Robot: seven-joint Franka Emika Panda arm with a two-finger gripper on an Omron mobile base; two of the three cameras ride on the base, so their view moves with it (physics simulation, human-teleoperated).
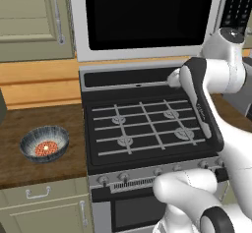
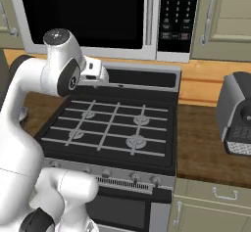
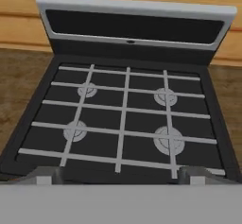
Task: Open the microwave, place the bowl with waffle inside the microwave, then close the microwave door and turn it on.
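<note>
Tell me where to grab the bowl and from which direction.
Probably grip the bowl by its rim from above, one of the fingers inside and one outside. It sits upright on the wooden counter left of the stove, and the waffle fills only its centre.

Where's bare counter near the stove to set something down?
Left of the stove, wood counter is bare behind and beside the bowl. Right of the stove, a strip lies free before the coffee machine. The grates are bare but ridged.

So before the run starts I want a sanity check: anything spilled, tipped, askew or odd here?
Nothing stands out. The bowl sits upright on the counter with the waffle inside, the microwave door is shut, and the stove is bare.
</note>
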